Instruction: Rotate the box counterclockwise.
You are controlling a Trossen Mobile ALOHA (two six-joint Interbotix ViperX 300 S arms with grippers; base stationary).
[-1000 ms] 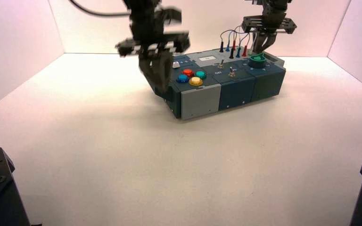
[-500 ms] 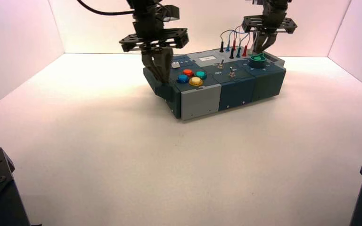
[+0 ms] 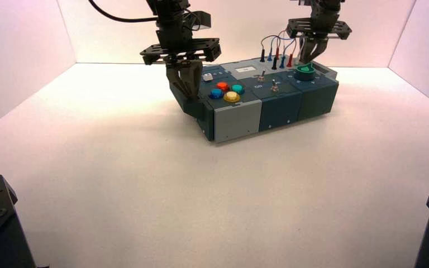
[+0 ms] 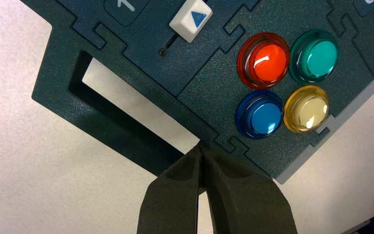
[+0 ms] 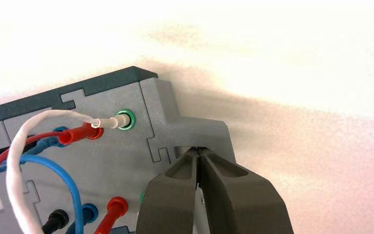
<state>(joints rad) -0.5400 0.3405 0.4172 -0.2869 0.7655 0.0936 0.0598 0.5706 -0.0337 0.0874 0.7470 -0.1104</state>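
Pale tabletop, dark teal-grey box towards its far side, left gripper and right gripper closed at its 2 end handles, white slider arrow legible only in left wrist view.

Left arm: black, jointed, a dark cable looping off it, reaching in at upper left of the high view; forearm upright. Left pincer, dark grey, tapered, angular: points down, fingertips together. Right arm: black, jointed, at upper right, wrist upright. Right pincer, dark grey, tapered, hollowed fingers: points down, shut, tips meeting.
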